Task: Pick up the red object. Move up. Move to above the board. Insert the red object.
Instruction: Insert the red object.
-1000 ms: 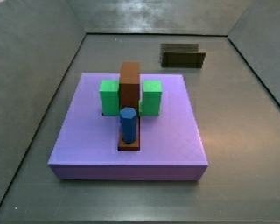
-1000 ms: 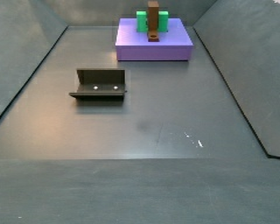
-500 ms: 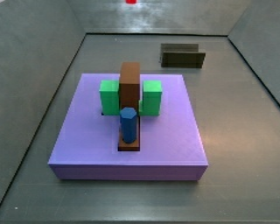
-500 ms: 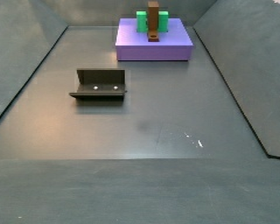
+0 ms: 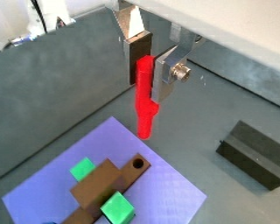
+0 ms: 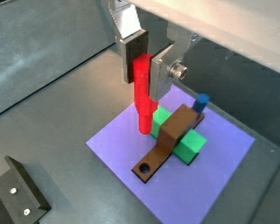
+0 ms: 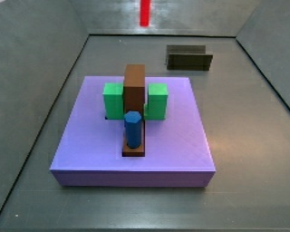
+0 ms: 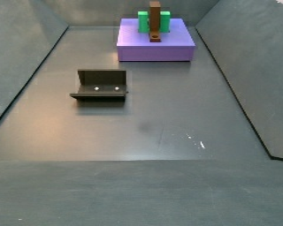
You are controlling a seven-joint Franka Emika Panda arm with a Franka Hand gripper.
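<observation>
fingers high above board, blue peg, green cubes crowd it

Wrist views: both look steeply down from the arm, close behind the gripper. It fills the upper middle of each frame, closed on the red object, with the lavender slab far beneath.
Side view, near: high, close to the slab, looking along the board toward the back wall; the fixture sits upper right, and the red object shows at the top edge.
Side view, far: high, across bare floor; the fixture is mid-left, the slab small at the top.
Shared: all four take in the slab, board and fixture.
</observation>
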